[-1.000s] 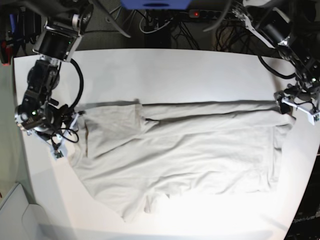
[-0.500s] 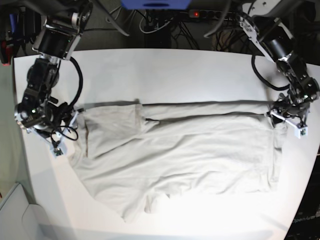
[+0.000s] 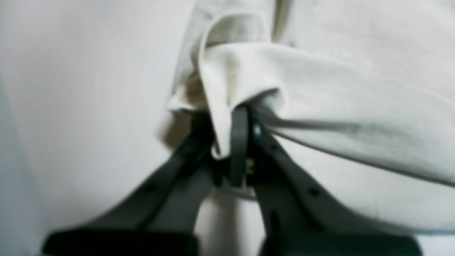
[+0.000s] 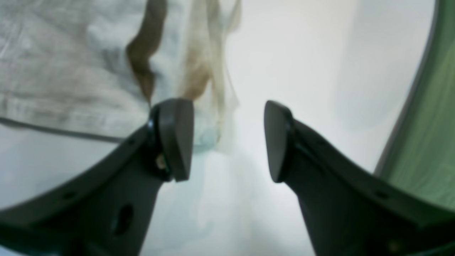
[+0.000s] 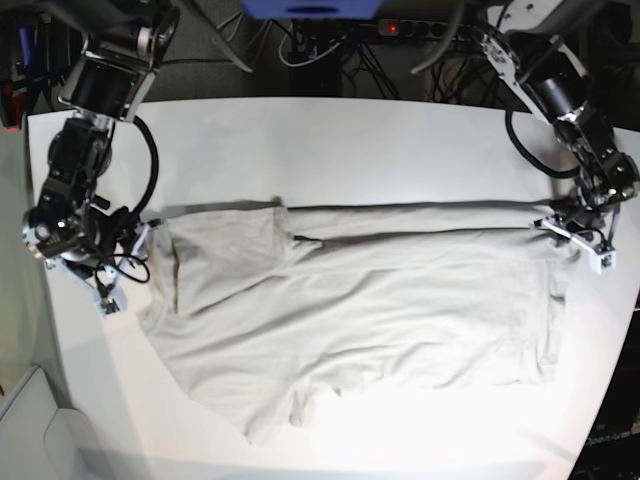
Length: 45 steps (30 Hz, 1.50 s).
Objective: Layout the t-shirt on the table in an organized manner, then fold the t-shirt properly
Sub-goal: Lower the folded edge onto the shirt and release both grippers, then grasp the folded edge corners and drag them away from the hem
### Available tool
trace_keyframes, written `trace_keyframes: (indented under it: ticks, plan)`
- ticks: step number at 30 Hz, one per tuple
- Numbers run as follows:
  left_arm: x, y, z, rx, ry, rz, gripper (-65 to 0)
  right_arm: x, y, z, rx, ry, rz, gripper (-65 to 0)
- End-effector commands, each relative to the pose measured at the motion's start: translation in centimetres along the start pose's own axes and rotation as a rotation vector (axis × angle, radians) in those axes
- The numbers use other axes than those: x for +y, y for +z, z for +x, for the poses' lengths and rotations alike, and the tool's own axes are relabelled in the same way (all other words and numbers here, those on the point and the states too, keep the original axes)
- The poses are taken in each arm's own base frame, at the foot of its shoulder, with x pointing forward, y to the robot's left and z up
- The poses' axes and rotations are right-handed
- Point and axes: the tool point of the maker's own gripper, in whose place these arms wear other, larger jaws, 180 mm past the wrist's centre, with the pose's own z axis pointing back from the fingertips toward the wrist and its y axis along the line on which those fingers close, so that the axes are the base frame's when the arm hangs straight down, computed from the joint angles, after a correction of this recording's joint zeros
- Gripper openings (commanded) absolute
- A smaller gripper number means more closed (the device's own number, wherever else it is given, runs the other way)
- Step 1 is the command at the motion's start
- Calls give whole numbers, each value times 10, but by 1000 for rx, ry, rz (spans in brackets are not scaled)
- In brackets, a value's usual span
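Overall, I saw the t-shirt (image 5: 360, 310) spread across the table (image 5: 330, 150), wrinkled. I had the left gripper (image 3: 231, 142) with its fingers clamped on a bunched fold at the shirt's edge. The right gripper (image 4: 227, 142) stood with fingers apart at the opposite edge, gripping nothing.

Lying tangled beyond the far edge: black cables (image 5: 330, 55). Glowing red among them: a power strip (image 5: 415, 28). Showing at top centre: a blue object (image 5: 312, 8).

T-shirt (image 5: 360, 300) flat on table (image 5: 350, 140)
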Motion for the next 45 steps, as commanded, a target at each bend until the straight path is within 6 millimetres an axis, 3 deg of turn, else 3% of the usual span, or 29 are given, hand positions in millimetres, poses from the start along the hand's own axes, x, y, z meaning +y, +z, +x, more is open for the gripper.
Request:
trace_keyframes:
  ticks: [1,6,13,26,36,40,44,45]
  plan:
    - [10,6,19,-52,-10,25,-646,-9,6,17,-52,0,-20,-322]
    - [25,12,17,-23,-32,52,-646,-6,5,17,-51,-3,-13,-322]
    - [27,12,16,-23,-31,53,-646,4,-14,4,-19,-28,43,-322]
    - [26,12,17,-23,-32,54,-646,20,-18,-5,0,-32,74,-322]
    - [26,12,17,-23,-32,54,-647,41,-24,-35,52,-44,117,-327]
    - [26,12,17,-23,-32,54,-647,43,-25,-39,59,-45,121,-421]
    - [26,12,17,-21,-34,54,-647,40,-24,-41,63,-42,114,-635]
    - [25,12,16,-18,-36,52,-647,40,-24,-41,62,-41,113,-650]
